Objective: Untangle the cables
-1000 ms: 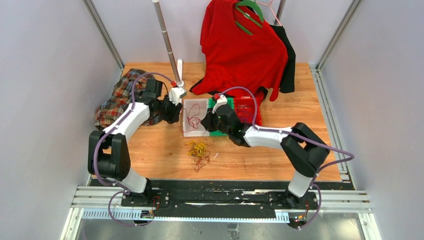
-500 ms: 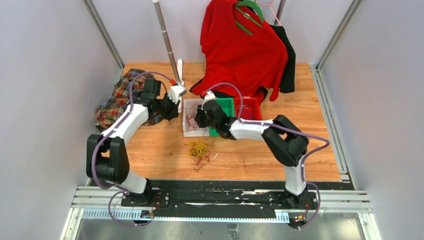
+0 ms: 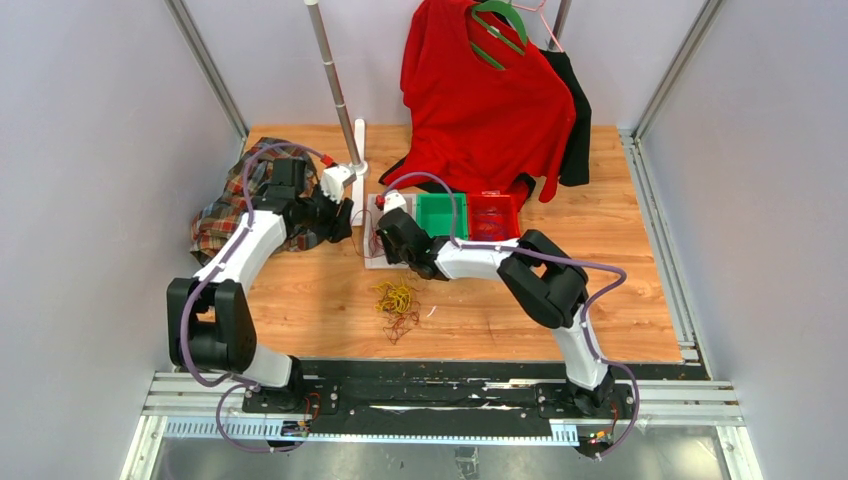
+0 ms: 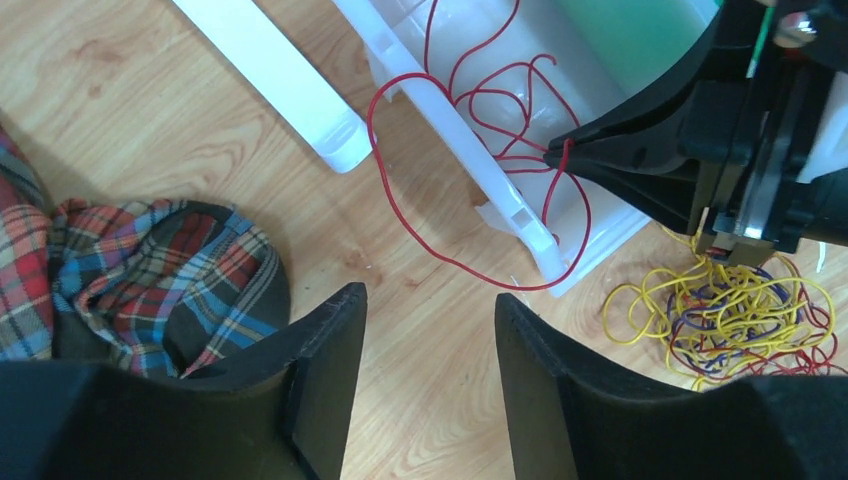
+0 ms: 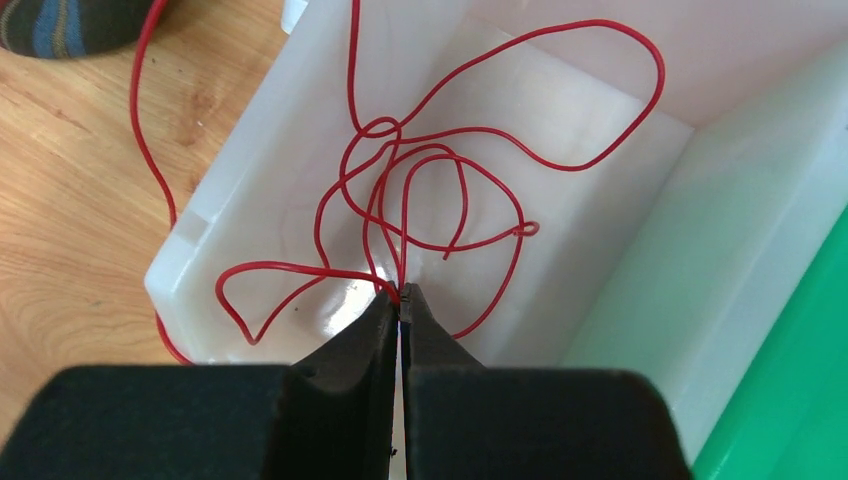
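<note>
1. Wood-grain table [image 3: 300, 290] fills the floor of a grey-walled cell; a white bin [image 3: 371, 262] sits near its middle and serves as the reference for all that follows.
2. Inside the white bin [image 5: 230, 170] lie the loose loops of a red cable [image 5: 290, 266].
3. One strand of the red cable [image 4: 440, 262] runs over the bin's rim [image 4: 470, 150] and curves across the wood just beside the bin's corner.
4. Right gripper [image 5: 400, 300] reaches into the white bin with its jaws pressed together, pinching the red cable at the fingertips.
5. Left gripper [image 4: 430, 300] hovers over bare wood to the left of the white bin, jaws apart and holding nothing.
6. A clump of cables [image 3: 397, 300], mostly yellow with dark red and purple strands, lies on the table near the bin, on the side toward the arm bases.
7. A plaid cloth [image 3: 225, 205] lies bunched well to the left of the bin.
8. A green bin [image 3: 443, 215] stands against the white bin's right side, with a red bin [image 3: 495, 215] beyond it.
9. A red shirt [image 3: 480, 100] hangs on a hanger behind the bins.
</note>
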Available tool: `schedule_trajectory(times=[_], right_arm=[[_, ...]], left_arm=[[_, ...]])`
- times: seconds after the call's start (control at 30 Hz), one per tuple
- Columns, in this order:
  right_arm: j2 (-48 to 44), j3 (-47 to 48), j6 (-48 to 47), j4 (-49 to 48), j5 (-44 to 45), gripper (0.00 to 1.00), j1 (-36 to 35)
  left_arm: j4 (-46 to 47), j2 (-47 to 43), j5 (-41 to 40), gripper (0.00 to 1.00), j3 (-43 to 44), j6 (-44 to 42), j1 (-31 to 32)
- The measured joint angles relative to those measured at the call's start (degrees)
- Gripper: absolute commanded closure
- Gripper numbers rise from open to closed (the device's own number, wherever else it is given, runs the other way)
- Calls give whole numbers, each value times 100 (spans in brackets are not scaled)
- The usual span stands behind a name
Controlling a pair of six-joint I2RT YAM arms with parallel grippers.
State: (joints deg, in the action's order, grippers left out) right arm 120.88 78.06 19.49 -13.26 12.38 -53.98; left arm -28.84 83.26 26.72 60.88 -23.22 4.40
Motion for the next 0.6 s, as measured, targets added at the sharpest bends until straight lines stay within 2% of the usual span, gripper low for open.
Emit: schedule_trajectory(times=[0.07, 0.23, 0.43, 0.5, 0.6], right_arm=[[4, 22, -79, 66, 70, 98, -15], [-46, 17, -195, 177, 144, 84, -24], [-592, -219, -289, 389, 116, 73, -39], [-831, -262, -289, 409, 96, 67, -39], [-1134, -304, -275, 378, -2, 60, -39]], left_arm=[[107, 52, 11, 45, -87, 92, -31], [479, 350, 26, 47, -358, 387, -31], [935, 793, 46, 55, -358, 758, -31], [1071, 855, 68, 61, -358, 887, -31], [1314, 874, 155, 79, -358, 1139, -31]])
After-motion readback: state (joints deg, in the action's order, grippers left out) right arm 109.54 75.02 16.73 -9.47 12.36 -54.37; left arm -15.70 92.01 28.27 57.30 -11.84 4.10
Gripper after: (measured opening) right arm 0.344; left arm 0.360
